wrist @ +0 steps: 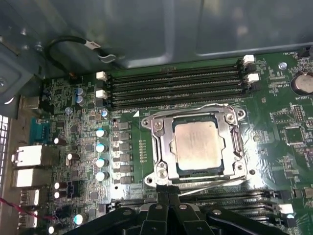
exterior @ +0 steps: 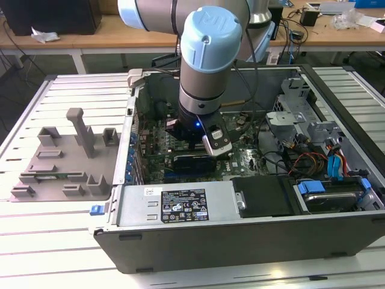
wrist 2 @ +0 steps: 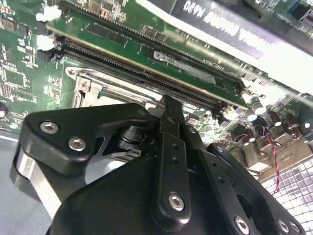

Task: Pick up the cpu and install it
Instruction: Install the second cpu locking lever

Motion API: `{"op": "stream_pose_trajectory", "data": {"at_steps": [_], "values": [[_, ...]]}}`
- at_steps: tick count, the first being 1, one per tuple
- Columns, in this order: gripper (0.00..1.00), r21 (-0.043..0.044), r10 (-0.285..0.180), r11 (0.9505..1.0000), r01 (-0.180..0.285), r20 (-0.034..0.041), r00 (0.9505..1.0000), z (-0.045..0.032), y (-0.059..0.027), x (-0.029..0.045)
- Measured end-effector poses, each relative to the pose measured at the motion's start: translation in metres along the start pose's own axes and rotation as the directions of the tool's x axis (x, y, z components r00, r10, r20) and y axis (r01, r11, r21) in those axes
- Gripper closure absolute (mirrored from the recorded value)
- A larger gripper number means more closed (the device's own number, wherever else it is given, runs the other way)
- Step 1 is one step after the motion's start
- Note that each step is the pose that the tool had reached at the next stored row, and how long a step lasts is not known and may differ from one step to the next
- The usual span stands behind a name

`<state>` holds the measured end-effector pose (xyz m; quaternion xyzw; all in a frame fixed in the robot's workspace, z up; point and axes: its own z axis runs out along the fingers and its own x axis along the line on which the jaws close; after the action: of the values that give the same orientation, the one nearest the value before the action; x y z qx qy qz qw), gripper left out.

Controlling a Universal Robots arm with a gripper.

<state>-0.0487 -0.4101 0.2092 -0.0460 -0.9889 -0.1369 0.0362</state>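
The gripper (wrist: 168,193) hangs low over the motherboard (wrist: 73,147) inside the open computer case (exterior: 240,241), its two fingers (wrist: 164,200) pressed together with nothing between them. Just beyond the fingertips, in the first wrist view, the cpu (wrist: 199,145) lies flat in the socket frame (wrist: 161,152), its silvery top facing up and its edges square with the frame opening; gripper and chip are near but apart. In the second wrist view the closed fingers (wrist 2: 172,147) point at a corner of the same frame (wrist 2: 88,90), with a memory module (wrist 2: 146,46) standing in its slot just past it. Beyond the socket run four parallel memory slots (wrist: 176,85) (white latches at their ends), then the grey case wall (wrist: 195,29). In the exterior view the arm (exterior: 207,66) reaches down into the case; a silver-grey power supply (exterior: 180,208) fills the near edge, drive bays and coloured cables (exterior: 337,162) sit at the exterior view's right. Outside the case, at the exterior view's left, a grey plastic tray (exterior: 60,162) with upright posts rests on the slatted table (exterior: 72,90).
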Motion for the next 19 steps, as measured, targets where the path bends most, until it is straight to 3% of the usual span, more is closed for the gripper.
{"op": "stream_pose_trajectory", "data": {"at_steps": [4, 10, 15, 19], "values": [[0.89, -0.0281, -0.002, 0.9996, 0.002, -0.0029, 1.0, 0.0037, -0.0018, -0.0004], [0.89, -0.0479, -0.003, 0.9989, 0.003, -0.005, 1.0, 0.01, -0.0036, -0.0008], [0.89, -0.0711, -0.004, 0.9975, 0.004, -0.0073, 1.0, 0.0126, -0.0045, 0.0042], [0.89, -0.0717, -0.005, 0.9974, 0.004, -0.0073, 1.0, 0.0128, -0.0045, 0.0042]]}}
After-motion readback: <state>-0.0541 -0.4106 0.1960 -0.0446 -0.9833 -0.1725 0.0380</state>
